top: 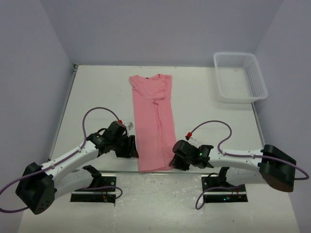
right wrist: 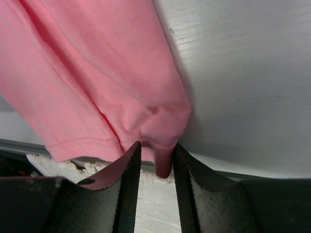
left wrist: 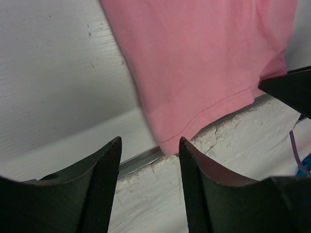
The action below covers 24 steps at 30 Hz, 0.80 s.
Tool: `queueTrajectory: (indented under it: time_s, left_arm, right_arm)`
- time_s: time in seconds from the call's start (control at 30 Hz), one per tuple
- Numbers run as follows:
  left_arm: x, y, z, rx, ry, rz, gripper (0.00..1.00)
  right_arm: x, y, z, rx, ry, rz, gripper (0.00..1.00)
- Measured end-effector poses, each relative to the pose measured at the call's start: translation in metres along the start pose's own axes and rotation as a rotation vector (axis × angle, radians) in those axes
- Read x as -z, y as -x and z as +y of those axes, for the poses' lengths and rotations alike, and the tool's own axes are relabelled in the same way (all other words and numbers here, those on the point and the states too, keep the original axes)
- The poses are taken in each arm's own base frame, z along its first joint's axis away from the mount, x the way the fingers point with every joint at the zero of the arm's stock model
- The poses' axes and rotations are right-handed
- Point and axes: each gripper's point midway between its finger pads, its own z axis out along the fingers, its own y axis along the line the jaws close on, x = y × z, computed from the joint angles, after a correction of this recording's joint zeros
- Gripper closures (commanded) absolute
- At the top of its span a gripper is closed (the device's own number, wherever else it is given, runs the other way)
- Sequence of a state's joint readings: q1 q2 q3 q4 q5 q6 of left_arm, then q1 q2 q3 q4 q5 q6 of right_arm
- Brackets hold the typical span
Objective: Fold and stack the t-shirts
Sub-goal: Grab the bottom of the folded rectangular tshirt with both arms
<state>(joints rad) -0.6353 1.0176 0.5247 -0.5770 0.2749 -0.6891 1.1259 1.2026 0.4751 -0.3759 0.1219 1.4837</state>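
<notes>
Salmon-pink thin-fabric t-shirt (top: 153, 121), folded into a long strip, lies mid-table running 12 to 6 o'clock, its hem overhanging the near edge of the white table (top: 97, 97).

Left gripper (left wrist: 149, 145): released, jaws apart, just beside the hem's 9 o'clock corner.

Right gripper (right wrist: 156, 148): fingers straddle the hem's 3 o'clock corner; cannot tell whether it is pinched.

White plastic mesh basket (top: 240, 98) sits at 2 o'clock.

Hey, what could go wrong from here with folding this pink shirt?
Only a small nub of hem of the t-shirt sits between the fingers of the right gripper; it may slip out on lifting. The left gripper is open near the other corner, not gripping it, so a lift could drag the t-shirt crooked.
</notes>
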Motion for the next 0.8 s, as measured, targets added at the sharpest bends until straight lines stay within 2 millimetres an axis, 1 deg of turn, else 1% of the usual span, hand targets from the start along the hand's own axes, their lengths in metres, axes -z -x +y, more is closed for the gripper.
queueTrajectory:
  time_s: [0.4, 0.57, 0.77, 0.8]
  left_arm:
    - [0.000, -0.002, 0.000, -0.001, -0.002, 0.009, 0.47]
    - [0.000, -0.004, -0.001, -0.005, -0.002, 0.014, 0.47]
    - [0.000, -0.004, -0.001, -0.006, -0.002, 0.015, 0.47]
    - [0.000, -0.004, -0.001, -0.006, -0.001, 0.016, 0.47]
  right_arm:
    - [0.004, 0.004, -0.011, -0.068, -0.012, -0.026, 0.66]
    - [0.006, 0.005, -0.016, -0.090, -0.027, -0.032, 0.71]
    - [0.007, 0.007, -0.025, -0.111, -0.039, -0.044, 0.80]
    - [0.007, 0.007, -0.026, -0.114, -0.040, -0.044, 0.81]
